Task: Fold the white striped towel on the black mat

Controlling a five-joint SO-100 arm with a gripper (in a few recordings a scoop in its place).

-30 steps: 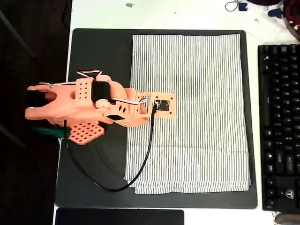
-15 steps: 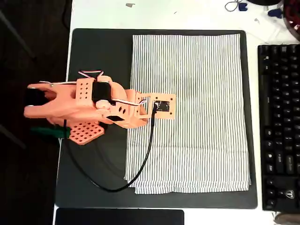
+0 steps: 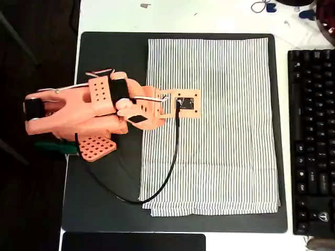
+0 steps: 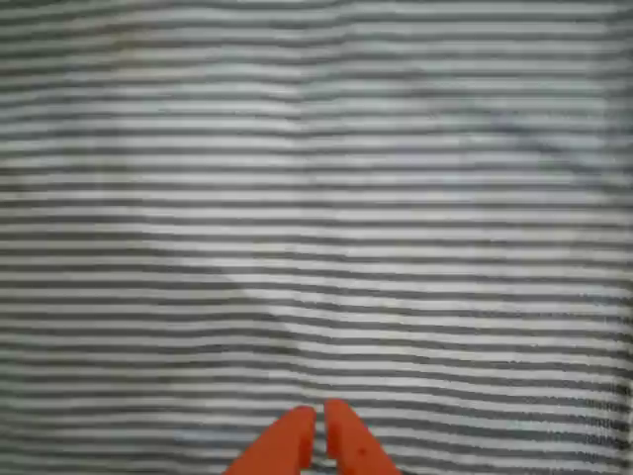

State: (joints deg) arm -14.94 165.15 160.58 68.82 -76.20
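The white striped towel (image 3: 225,130) lies spread flat on the black mat (image 3: 110,57), covering the mat's middle and right part. My orange arm (image 3: 94,112) reaches in from the left, its wrist camera plate (image 3: 186,103) hanging over the towel's left half. In the wrist view the towel (image 4: 316,198) runs across the whole picture, close below. My gripper (image 4: 318,433) shows at the bottom edge there, its two orange fingertips (image 4: 292,435) pressed almost together with no cloth between them.
A black keyboard (image 3: 311,141) lies right of the mat. A smaller black slab (image 3: 133,241) sits at the bottom edge. A black cable (image 3: 167,167) loops from the wrist across the towel's left edge. White table (image 3: 183,15) shows beyond the mat's top.
The arm has swung a little toward the top of the overhead picture and slightly right, carrying the wrist camera plate farther over the towel. The towel has not moved.
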